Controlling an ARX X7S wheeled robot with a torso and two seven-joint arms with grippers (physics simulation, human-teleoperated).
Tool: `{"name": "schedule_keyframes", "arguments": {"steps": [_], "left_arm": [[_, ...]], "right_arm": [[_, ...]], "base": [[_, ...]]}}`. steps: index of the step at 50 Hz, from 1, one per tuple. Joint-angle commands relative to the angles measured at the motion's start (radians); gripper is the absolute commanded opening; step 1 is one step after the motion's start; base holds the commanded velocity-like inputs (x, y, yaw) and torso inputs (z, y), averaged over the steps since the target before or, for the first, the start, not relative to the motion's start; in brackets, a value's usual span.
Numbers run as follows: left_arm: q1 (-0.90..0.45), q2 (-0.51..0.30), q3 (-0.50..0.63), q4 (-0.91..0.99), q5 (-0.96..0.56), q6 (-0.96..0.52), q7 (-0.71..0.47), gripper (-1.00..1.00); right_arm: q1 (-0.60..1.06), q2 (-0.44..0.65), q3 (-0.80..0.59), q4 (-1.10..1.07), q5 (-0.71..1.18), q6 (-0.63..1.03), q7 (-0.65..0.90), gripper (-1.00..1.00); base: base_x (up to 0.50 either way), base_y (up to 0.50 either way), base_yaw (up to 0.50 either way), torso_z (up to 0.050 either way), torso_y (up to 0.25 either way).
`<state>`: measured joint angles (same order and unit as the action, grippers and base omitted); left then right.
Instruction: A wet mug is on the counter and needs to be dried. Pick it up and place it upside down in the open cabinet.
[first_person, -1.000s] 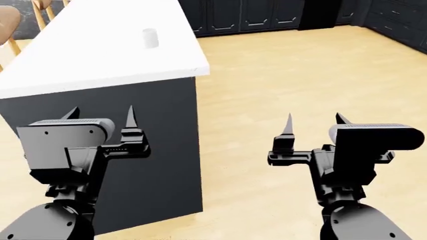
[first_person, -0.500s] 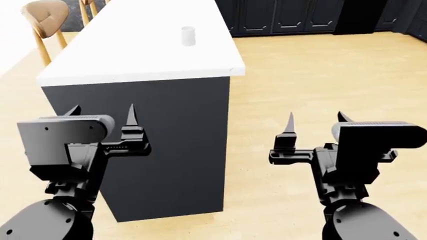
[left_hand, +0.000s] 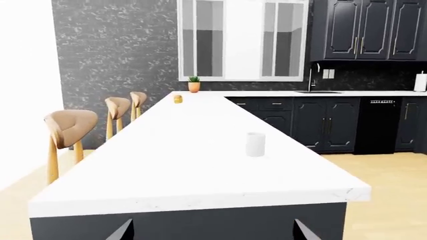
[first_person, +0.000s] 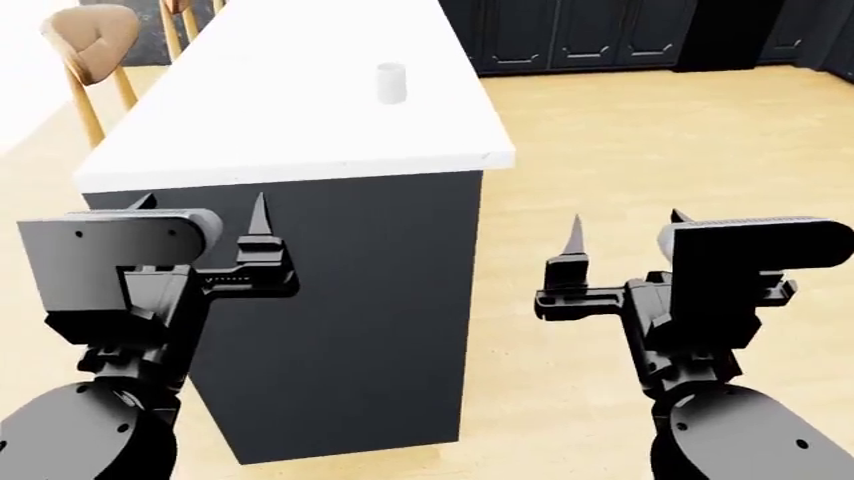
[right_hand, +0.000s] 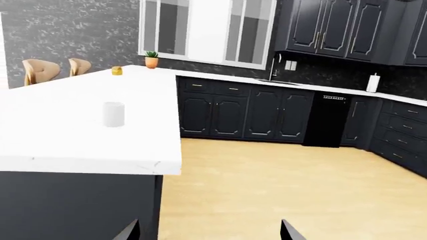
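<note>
The mug (first_person: 390, 82) stands upright on the counter (first_person: 267, 130), far beyond both grippers' spread, empty fingers; probably light, rigid and wet-slick, best pinched across its body.

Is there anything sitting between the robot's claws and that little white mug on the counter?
No object does. The mug stands alone on the counter, with bare white top around it. The left gripper and right gripper hang open, below the counter's near edge and well short of the mug, so only that edge lies between them.
</note>
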<state>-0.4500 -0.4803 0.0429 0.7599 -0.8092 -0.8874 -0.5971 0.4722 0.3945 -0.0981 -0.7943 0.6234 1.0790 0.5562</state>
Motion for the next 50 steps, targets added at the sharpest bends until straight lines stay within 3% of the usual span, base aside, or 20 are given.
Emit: {"name": "schedule_keyframes", "arguments": {"steps": [1,19,50], "left_arm": [[-0.03,-0.008,-0.012,0.004,-0.028,-0.026,-0.015,1.0],[-0.039,-0.014,-0.013,0.017,-0.042,-0.033,-0.029,1.0],[-0.101,-0.033,-0.038,0.038,-0.148,-0.1,-0.067,1.0]], "right_arm": [[0.05,-0.003,0.002,-0.012,0.039,0.07,0.017,1.0],[0.067,-0.001,0.035,-0.009,0.084,0.092,0.014,1.0],[0.128,-0.002,0.089,-0.053,0.191,0.198,0.055,1.0]], "base": [[-0.44,-0.38,0.0,0.0,0.0],[-0.48,-0.25,0.0,0.0,0.0],[-0.5,0.02,0.0,0.0,0.001]]}}
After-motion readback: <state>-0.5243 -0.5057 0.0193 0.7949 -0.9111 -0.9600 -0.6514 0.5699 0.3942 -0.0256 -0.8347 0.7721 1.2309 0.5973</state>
